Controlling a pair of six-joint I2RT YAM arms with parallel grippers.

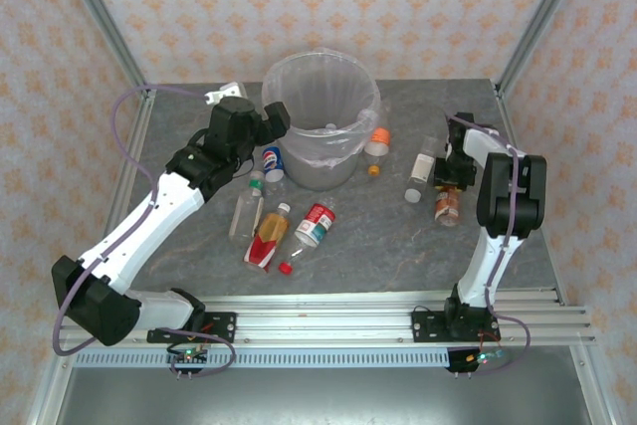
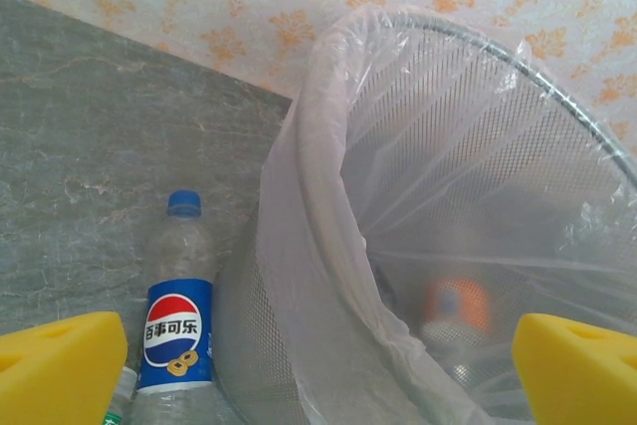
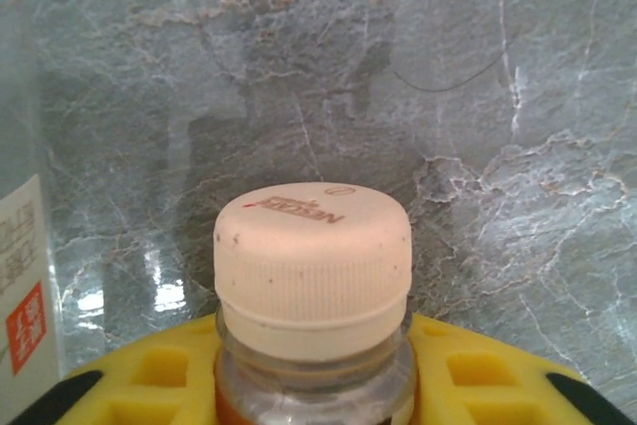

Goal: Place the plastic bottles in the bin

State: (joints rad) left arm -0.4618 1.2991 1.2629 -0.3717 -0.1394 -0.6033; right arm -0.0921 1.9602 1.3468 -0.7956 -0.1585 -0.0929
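Note:
The bin [image 1: 320,116] stands at the back middle of the table, and its bag-lined rim [image 2: 328,146] rises close in the left wrist view. My left gripper [image 1: 274,122] hangs open at the bin's left rim, its yellow fingertips [image 2: 60,365] wide apart with nothing held. A Pepsi bottle [image 1: 272,161] [image 2: 177,316] lies just left of the bin. My right gripper [image 1: 450,189] [image 3: 314,370] is shut on the neck of a white-capped bottle [image 1: 447,208] [image 3: 312,256] with brownish-orange contents. Several more bottles lie around: clear [image 1: 246,214], yellow-red [image 1: 267,239], red-labelled [image 1: 315,226], orange-labelled [image 1: 377,142], white-labelled [image 1: 422,168] [image 3: 20,286].
A red cap [image 1: 286,268] is on the end of the red-labelled bottle. A white part [image 1: 224,94] sits on my left arm, by its wrist. Metal frame posts [image 1: 105,17] flank the table. An orange blur [image 2: 456,311] shows through the bin's mesh and bag.

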